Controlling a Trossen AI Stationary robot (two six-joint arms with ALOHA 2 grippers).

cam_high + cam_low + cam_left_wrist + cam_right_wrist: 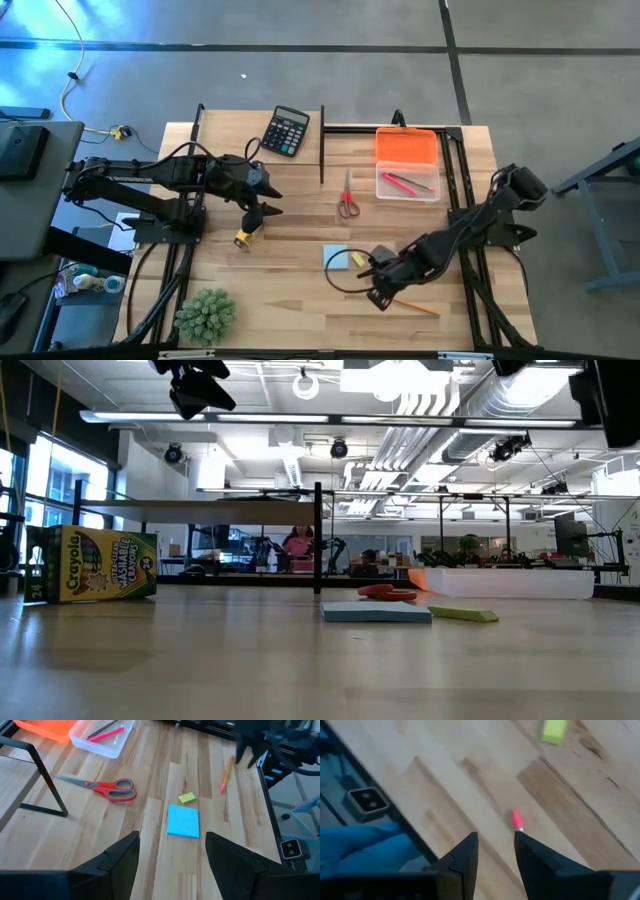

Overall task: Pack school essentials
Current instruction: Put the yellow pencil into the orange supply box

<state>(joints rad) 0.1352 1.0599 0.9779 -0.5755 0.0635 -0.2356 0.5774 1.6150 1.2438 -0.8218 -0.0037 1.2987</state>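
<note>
The right gripper [495,850] hangs open over a pencil [517,820] whose pink end lies on the table below, while the left gripper [172,855] is open too

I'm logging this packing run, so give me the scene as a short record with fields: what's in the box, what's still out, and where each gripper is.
box: clear box with orange lid, pink pen inside
still on table: scissors, blue note pad, small yellow block, pencil
left gripper: open, above bare table near crayon box
right gripper: open, low over the pencil's pink eraser end
other: calculator, green plant
</note>
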